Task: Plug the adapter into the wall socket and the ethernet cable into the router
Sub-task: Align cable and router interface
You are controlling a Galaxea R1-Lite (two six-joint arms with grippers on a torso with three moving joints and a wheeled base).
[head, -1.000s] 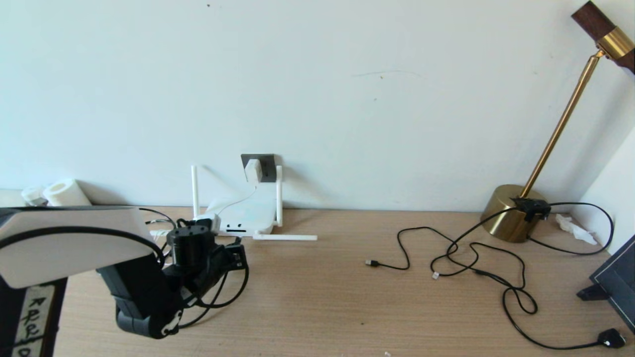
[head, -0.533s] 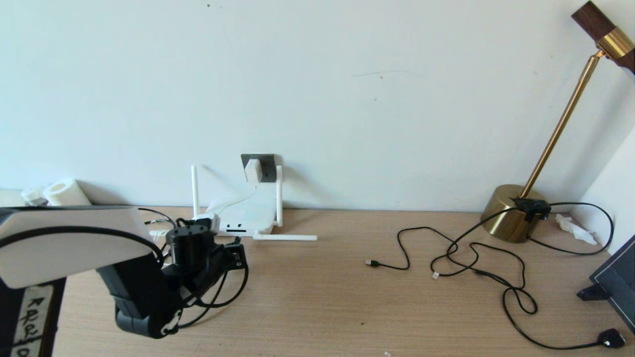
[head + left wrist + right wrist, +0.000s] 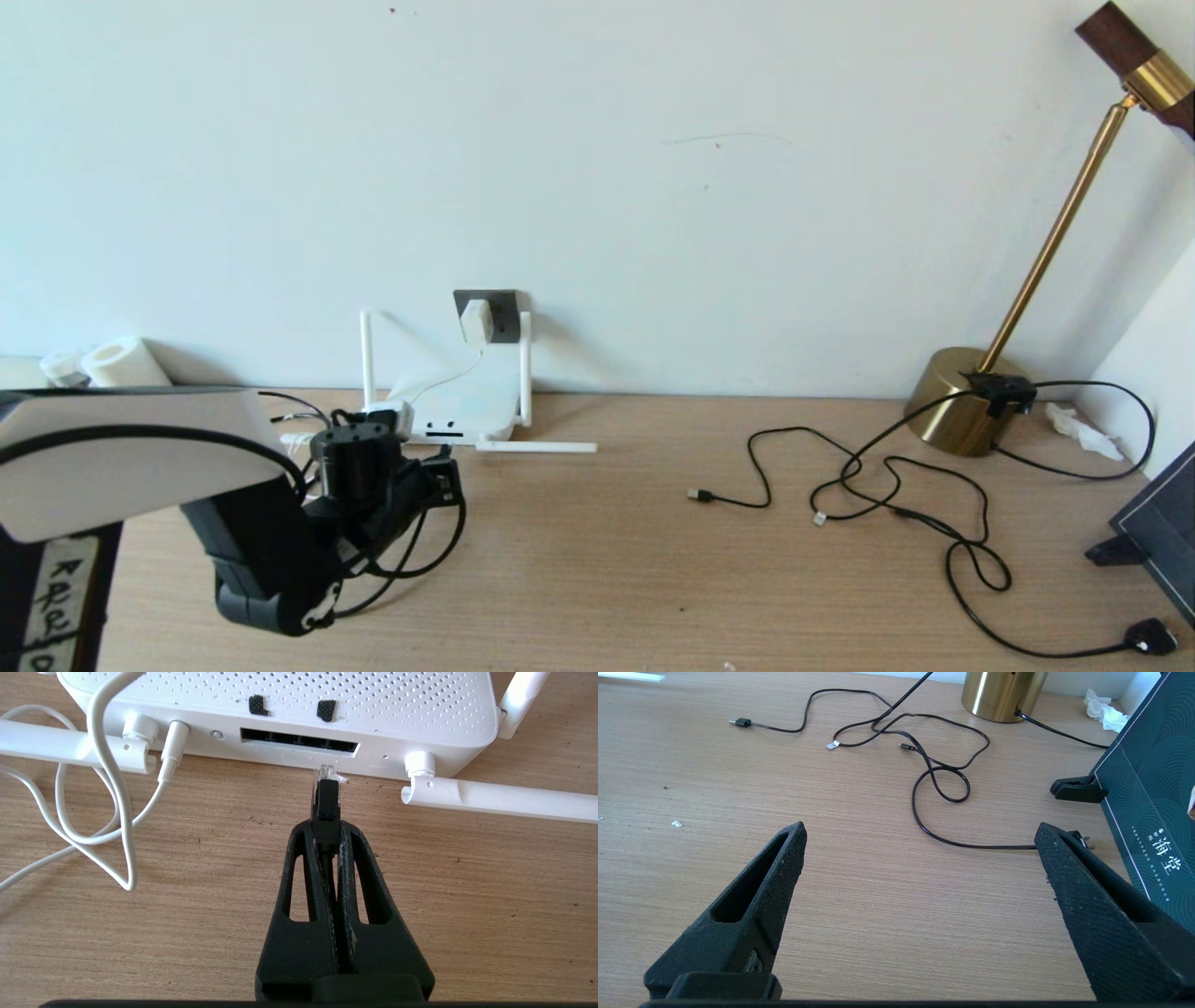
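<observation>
The white adapter [image 3: 476,320] sits in the dark grey wall socket [image 3: 502,308]. Its thin white cord [image 3: 107,812] runs down to the router [image 3: 467,406], which lies flat on the desk below the socket. My left gripper [image 3: 326,826] is shut on the ethernet cable [image 3: 325,800], holding it just behind the connector. The clear clip tip [image 3: 324,772] is a short way in front of the router's dark port strip [image 3: 299,742], in line with its right part and outside it. My right gripper [image 3: 920,830] hangs open over bare desk at the right, out of the head view.
A brass lamp [image 3: 962,401] stands at the back right, with thin black cords [image 3: 887,485] looping over the desk to a black plug [image 3: 1150,637]. A dark box [image 3: 1148,788] stands at the right edge. Paper rolls [image 3: 117,364] sit at the far left. One antenna [image 3: 495,798] lies beside the connector.
My left arm has shifted a hair to the left with the cable in it. Nothing else has moved.
</observation>
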